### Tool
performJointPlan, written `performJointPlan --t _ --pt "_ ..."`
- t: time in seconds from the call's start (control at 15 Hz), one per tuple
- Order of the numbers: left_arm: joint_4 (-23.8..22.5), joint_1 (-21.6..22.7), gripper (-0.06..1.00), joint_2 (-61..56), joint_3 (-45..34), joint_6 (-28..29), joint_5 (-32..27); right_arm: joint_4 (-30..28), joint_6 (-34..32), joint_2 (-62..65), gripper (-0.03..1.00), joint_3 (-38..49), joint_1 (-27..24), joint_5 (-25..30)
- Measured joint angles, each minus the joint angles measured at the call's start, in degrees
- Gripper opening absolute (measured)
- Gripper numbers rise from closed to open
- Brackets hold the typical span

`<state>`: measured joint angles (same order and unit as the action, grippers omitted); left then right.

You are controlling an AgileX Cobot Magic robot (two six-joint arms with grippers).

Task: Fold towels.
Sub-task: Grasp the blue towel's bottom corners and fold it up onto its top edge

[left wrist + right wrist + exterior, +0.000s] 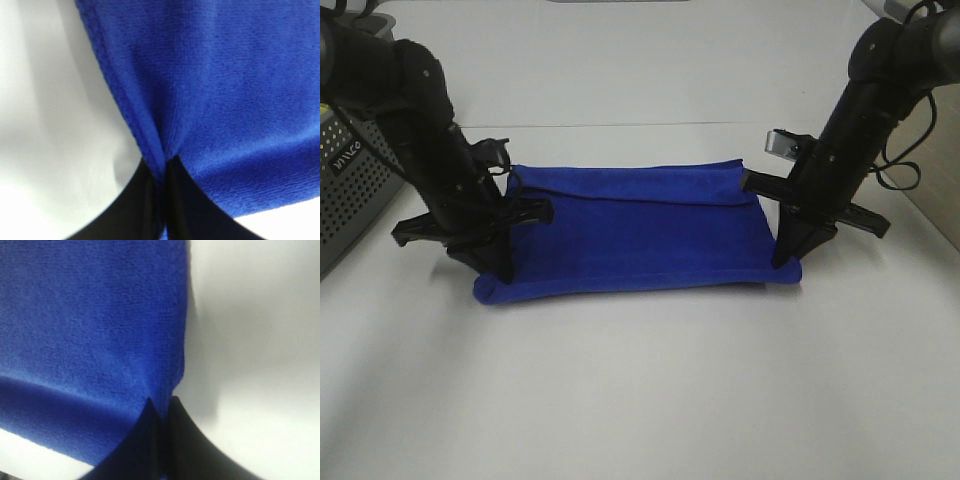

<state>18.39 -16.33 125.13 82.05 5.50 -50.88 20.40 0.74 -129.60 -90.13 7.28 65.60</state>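
The royal-blue towel (640,235) lies flat across the middle of the white bench (640,400), its long side running left to right, with a layer lapped over along the far edge. The left tool (503,274) is pressed together on the towel's near-left corner and the right tool (783,262) is pinching the near-right corner. Both wrist views show fabric caught right at the fingertips. The main risk, as I judge it, is the shallow bite. Each tool grips little more than the hem, so plush pile could slide out once the cloth takes its own weight, dropping one corner and skewing the fold. I cannot tell whether each pinch has taken every layer or only the top one. If only one layer is caught, lifting would peel the towel open instead of carrying it over. Uneven height or pace between the two arms would pull the near edge slantwise, so it would land out of line with the far edge. The left arm also stands near the grey perforated crate (345,190), so a wide swing outward could knock it.
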Motion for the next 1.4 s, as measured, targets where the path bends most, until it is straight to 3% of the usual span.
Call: performJointPlan --t 0.2,0.4,0.6,1.07,1.4 --pt "1.2 -0.1 0.04 -8.8 -14.0 0.0 5.1 1.4 0.9 9.9 0.00 17.1 0.1 -6.3" --pt "2.3 -0.1 0.04 -13.3 -16.8 0.0 5.7 1.8 2.5 13.1 0.00 21.3 0.1 -7.3" --pt "2.1 -0.1 0.04 -14.4 -11.7 0.0 6.1 0.6 4.5 13.9 0.00 14.8 0.1 -7.3" --pt "1.2 1.0 0.04 -4.2 7.0 1.5 6.8 -1.0 4.4 2.8 0.00 -12.5 0.1 -3.4" --pt "0.8 1.0 0.04 1.8 12.3 1.7 7.2 -2.4 3.4 -2.7 0.00 -14.5 0.1 -3.0"
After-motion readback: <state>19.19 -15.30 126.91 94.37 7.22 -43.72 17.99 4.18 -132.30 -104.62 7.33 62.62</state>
